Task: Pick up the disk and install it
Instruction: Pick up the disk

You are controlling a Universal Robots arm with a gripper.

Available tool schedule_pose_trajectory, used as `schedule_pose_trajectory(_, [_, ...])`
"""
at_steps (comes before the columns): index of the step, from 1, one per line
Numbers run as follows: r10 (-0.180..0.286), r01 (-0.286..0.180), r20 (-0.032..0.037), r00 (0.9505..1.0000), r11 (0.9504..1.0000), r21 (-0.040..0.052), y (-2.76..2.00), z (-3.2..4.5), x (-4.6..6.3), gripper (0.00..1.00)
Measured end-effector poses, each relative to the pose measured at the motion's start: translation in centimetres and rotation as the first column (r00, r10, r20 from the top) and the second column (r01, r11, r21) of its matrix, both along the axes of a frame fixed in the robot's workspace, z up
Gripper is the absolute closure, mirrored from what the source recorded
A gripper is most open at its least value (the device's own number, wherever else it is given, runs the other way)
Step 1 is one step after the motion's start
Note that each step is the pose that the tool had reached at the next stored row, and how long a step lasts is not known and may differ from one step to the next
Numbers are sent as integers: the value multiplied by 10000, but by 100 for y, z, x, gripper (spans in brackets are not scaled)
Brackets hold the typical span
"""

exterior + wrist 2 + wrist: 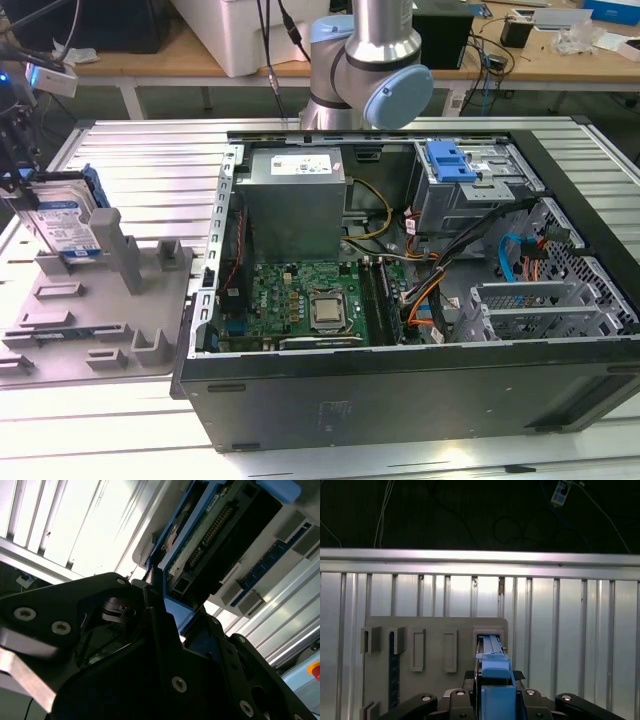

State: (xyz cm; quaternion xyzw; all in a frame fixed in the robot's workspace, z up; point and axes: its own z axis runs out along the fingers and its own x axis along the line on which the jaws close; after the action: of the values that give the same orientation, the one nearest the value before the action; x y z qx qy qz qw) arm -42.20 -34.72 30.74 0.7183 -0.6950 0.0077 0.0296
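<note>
Although it is partly cut off, the gripper (22, 188) clamps the disk (68, 222)

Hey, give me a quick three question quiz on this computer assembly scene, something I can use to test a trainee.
1. Where is the disk? A) standing on edge on the grey fixture, at the exterior view's left of the computer case; B) flat on the motherboard; C) on top of the power supply.
2. True or false: the disk is already seated in the drive cage.
3. Fill in: the latch on the drive cage is coloured ____.
Key: 1 A; 2 false; 3 blue.
</note>
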Motion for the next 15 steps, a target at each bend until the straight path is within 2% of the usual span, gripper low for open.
schedule_pose_trajectory(15, [9,-9,-1,10000,10000,0,0,161,0,63])
